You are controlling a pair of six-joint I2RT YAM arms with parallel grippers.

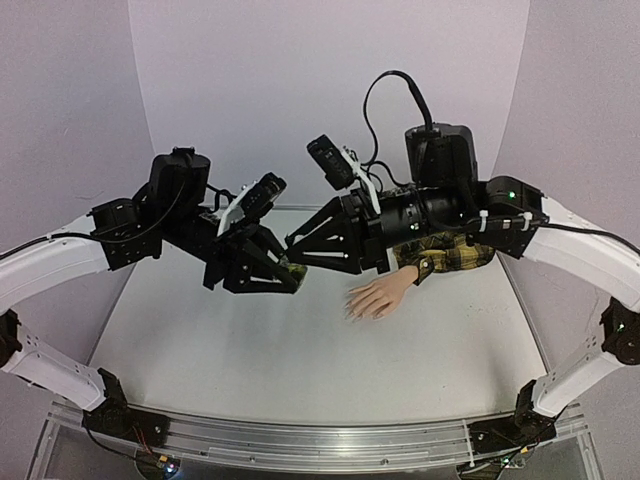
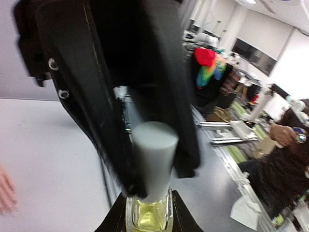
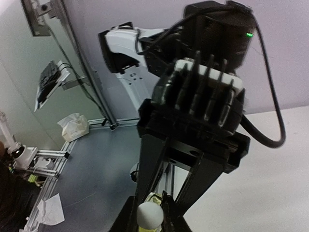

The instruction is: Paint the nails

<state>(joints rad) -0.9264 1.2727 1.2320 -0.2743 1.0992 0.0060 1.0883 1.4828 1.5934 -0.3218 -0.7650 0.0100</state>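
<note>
A skin-coloured mannequin hand [image 1: 378, 297] lies palm down on the white table, its plaid sleeve [image 1: 455, 256] partly under my right arm. The nails are too small to make out. My left gripper [image 1: 291, 279] is shut on a small yellowish bottle [image 2: 147, 215] held up in the air left of the hand. The bottle's white cap [image 2: 153, 157] points at my right gripper [image 3: 148, 212], whose fingers [image 2: 188, 145] close on either side of the cap [image 3: 149, 216]. Fingertips of the mannequin hand [image 2: 5, 193] show at the left edge of the left wrist view.
The white table [image 1: 280, 350] has purple walls behind and at the sides. Both arms meet above its far middle. An aluminium rail [image 1: 320, 440] runs along the near edge. Beyond the table are lab benches, a crumpled tissue [image 3: 73, 126] and a person [image 2: 285, 164].
</note>
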